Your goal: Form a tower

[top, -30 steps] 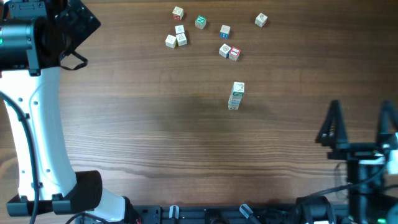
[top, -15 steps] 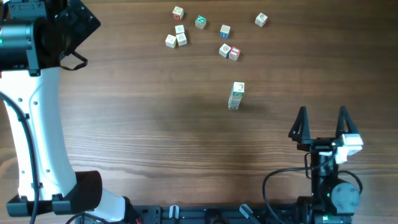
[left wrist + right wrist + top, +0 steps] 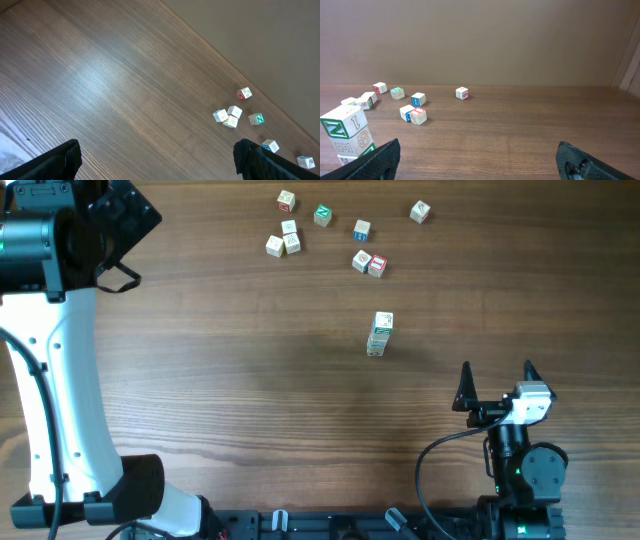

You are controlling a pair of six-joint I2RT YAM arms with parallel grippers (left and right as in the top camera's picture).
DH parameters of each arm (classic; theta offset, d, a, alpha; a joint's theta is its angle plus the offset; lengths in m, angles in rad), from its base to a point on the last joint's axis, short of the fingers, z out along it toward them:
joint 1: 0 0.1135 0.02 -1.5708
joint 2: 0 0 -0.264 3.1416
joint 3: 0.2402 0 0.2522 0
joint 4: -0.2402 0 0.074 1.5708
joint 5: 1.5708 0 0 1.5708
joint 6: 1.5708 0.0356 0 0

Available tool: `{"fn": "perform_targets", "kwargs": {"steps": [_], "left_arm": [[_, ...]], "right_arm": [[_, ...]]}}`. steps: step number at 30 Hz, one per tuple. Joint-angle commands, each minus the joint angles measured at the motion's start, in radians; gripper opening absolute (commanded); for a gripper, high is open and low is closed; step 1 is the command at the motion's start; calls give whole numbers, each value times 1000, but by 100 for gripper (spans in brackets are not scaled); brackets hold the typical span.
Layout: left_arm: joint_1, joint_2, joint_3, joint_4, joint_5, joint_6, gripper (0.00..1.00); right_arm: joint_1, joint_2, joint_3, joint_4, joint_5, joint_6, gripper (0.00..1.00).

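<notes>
The tower point(image 3: 380, 335) stands upright at the table's centre-right, a narrow stack of letter cubes. In the right wrist view the tower point(image 3: 349, 136) shows at the left edge, with a green N cube on top. Several loose cubes point(image 3: 322, 216) lie scattered at the far side, and some of these cubes point(image 3: 229, 116) show in the left wrist view. My right gripper point(image 3: 497, 375) is open and empty, nearer than the tower and to its right. It point(image 3: 479, 155) holds nothing between its fingers. My left gripper point(image 3: 157, 155) is open over bare wood at the far left.
The left arm's white link point(image 3: 60, 380) runs along the table's left edge. The right arm's base point(image 3: 520, 475) sits at the near right edge. A red-sided cube point(image 3: 377, 266) and a pale one point(image 3: 362, 262) lie closest to the tower, beyond it.
My right gripper has come down, with little sideways movement, still open. The left arm, the tower and the loose cubes have not moved.
</notes>
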Motion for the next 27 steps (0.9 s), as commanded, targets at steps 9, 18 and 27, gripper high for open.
{"fn": "perform_targets", "kwargs": {"steps": [9,18,27], "left_arm": [[5,-17,10,2,-16,-14,100],[10,-19,10,-44,-77,-13,100],[5,-421,-546,399,-77,-13,100]], "right_arm": [[-4,-11,-1,3,-14,-16,100],[-4,-11,-1,3,-14,-15,100],[-4,-11,-1,3,-14,-15,100]]}}
